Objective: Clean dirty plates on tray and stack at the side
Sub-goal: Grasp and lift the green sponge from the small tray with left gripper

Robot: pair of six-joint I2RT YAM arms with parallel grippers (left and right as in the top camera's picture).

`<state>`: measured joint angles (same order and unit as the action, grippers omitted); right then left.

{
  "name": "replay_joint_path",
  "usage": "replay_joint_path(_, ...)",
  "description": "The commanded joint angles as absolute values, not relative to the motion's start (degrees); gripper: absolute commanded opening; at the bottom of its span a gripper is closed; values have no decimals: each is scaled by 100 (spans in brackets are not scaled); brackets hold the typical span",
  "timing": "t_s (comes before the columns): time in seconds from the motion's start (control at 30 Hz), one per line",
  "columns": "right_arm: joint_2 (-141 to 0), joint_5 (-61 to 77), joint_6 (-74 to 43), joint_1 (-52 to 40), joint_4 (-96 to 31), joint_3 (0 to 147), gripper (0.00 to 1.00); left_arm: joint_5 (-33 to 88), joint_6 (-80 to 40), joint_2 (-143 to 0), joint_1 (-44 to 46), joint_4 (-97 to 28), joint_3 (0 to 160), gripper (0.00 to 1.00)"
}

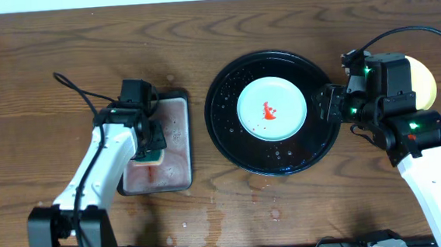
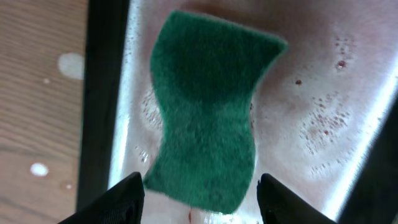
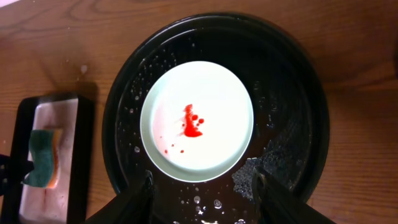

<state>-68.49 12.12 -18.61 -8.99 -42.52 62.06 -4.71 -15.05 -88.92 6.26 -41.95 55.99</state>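
Dark wood-grain bench (image 1: 31, 90) fills the overhead view, with spots of water near its front edge; the tray (image 1: 225, 131) sits right of centre, glossy and beaded with droplets, and one mint-green plate (image 1: 281, 96) lies in it with a red sauce smear (image 1: 267, 111) at its middle; a yellow plate (image 1: 426, 78) rests on the bench at the far right, half hidden behind the right arm; no third plate can be made out.

At the left, a small rectangular tray (image 1: 177, 154) holds pinkish water and a green sponge (image 2: 205, 106); the left fingers (image 2: 121, 202) stand apart on either side of the sponge's near end, close to its edges but not yet pinching it; the right fingers (image 3: 134, 202) are also parted and empty, hovering high over the right rim of the glossy tray.

Likely troubles, as I judge them: the sponge is soaked and waisted, so a pinch at one end could let the rest droop, twist or slip free; a low approach could scrape the small tray's floor; carried across, it may drip tinted water onto the bench. On the wet, glossy tray the plate will probably skate under a wipe unless the right fingers brace its rim; set too low, they could catch the tray's raised edge instead. The yellow plate lies near the right arm, so a wide swing could knock it.
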Motion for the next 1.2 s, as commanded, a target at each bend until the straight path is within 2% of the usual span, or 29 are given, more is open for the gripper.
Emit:
replay_joint_path(0.0,-6785,1179,-1723,-867,-4276,6257,48,-563,-1525,-9172,617,-4073,5529,59)
replay_joint_path(0.4,-6785,1179,-1662,-867,-4530,6257,45,-556,-1525,-9817,615,-3583,5470,57)
replay_joint_path(0.7,-6783,1179,-1662,-867,-4611,6257,44,-497,-1527,-9915,615,-3406,5459,39)
replay_joint_path(0.77,-6783,1181,-1664,-867,-4613,6257,44,-497,-1527,-9926,615,-3402,5459,31)
replay_joint_path(0.9,-6783,1181,-1664,-867,-4615,6257,44,-467,-1527,-10027,615,-3413,5457,8)
replay_joint_path(1.17,-6781,1181,-1662,-867,-4613,6257,44,-346,-1527,-9900,617,-3568,5507,7)
